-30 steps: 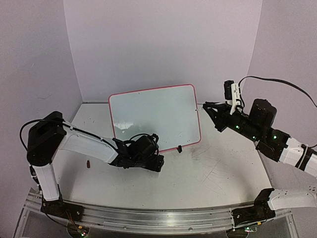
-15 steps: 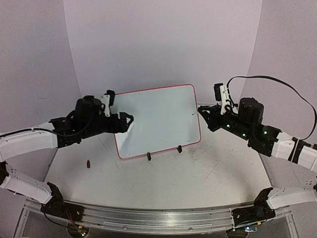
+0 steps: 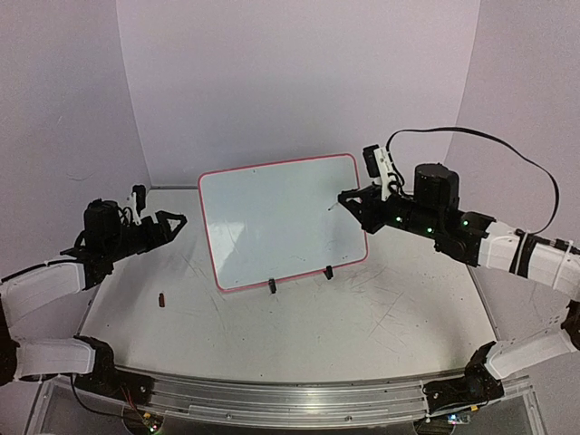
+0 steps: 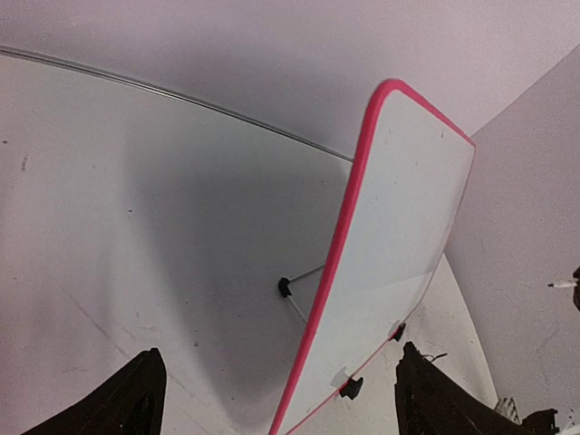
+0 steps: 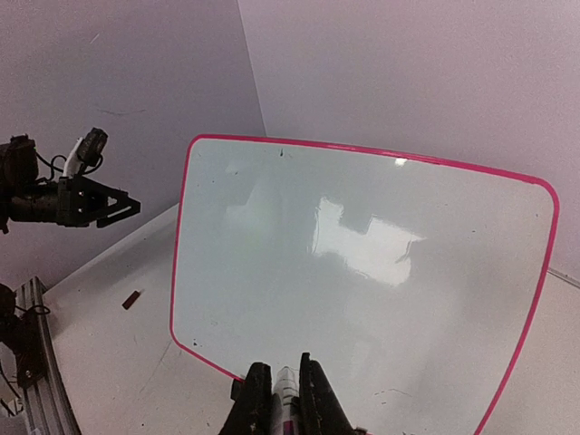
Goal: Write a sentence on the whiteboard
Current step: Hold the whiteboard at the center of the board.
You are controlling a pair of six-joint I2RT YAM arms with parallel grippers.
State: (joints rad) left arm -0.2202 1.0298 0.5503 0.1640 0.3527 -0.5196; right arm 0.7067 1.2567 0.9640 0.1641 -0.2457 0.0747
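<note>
Board stands on two clip feet mid-worktop, leaning back a bit, face twd the arms. L fingers hang in the air well left of the board, spread wide, nothing btwn them. R fingers are up by the board's right side, clenched on a marker, tip aimed at the face near the right edge; touching or not, can't tell. Small brown bit lies left of the board.

Whiteboard glossy, smooth w/ reflections; tabletop matt grey, scratched; front rail brushed metal.
</note>
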